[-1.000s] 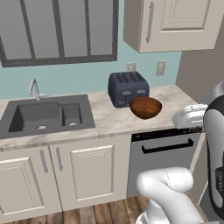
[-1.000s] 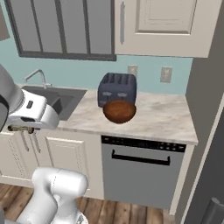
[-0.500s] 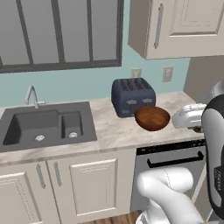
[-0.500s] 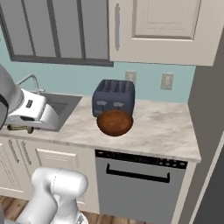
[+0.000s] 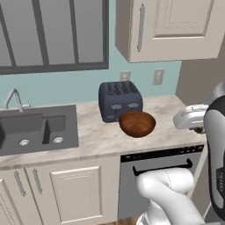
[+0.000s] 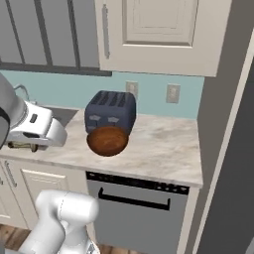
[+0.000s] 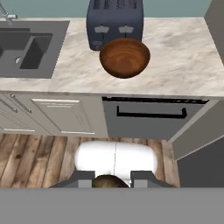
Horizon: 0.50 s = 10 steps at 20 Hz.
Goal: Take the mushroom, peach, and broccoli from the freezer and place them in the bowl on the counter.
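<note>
A small brown rounded mushroom (image 7: 107,182) sits between my fingertips at the bottom of the hand view, with my gripper (image 7: 112,178) shut on it. From the left base view the gripper (image 5: 198,129) hangs in front of the counter's right end, to the right of the bowl. The glossy reddish-brown bowl (image 5: 137,124) (image 6: 107,141) (image 7: 125,57) stands on the beige counter (image 5: 94,137) (image 6: 161,146) just before the toaster, and looks hollow inside. The peach, the broccoli and the freezer are out of view.
A dark blue-grey toaster (image 5: 119,100) (image 6: 110,111) stands against the wall behind the bowl. A dark sink (image 5: 30,129) (image 7: 26,46) lies to the left. Below the counter is a dishwasher (image 6: 134,208). A tall grey panel (image 6: 233,163) closes the right side.
The whole picture has shifted as the base drives, and the counter and bowl now look nearer and more central. The gripper stays shut on the mushroom.
</note>
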Tool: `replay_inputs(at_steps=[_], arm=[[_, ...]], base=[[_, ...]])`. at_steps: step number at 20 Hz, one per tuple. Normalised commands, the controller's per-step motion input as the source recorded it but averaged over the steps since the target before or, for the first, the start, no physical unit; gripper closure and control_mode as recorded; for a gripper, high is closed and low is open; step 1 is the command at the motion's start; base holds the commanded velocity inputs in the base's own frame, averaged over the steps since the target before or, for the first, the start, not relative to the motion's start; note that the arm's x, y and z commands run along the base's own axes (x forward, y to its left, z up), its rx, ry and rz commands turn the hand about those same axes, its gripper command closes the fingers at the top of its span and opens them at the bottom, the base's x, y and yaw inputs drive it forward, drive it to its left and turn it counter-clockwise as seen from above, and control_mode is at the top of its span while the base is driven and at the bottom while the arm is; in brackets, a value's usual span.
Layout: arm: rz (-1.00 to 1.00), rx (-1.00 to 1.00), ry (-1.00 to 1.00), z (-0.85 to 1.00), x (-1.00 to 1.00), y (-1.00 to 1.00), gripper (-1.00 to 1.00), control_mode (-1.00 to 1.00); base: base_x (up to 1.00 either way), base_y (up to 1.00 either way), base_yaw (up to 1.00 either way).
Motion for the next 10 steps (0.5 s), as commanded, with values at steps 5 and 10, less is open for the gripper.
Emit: replay_inputs(at_steps=[5, 10], arm=[[0.00, 0.00, 0.00, 0.00, 0.00, 0.00, 1.00, 1.00], [0.00, 0.00, 0.00, 0.00, 0.00, 0.00, 1.00, 1.00]], base=[[0.44, -0.38, 0.00], [0.47, -0.21, 0.00]])
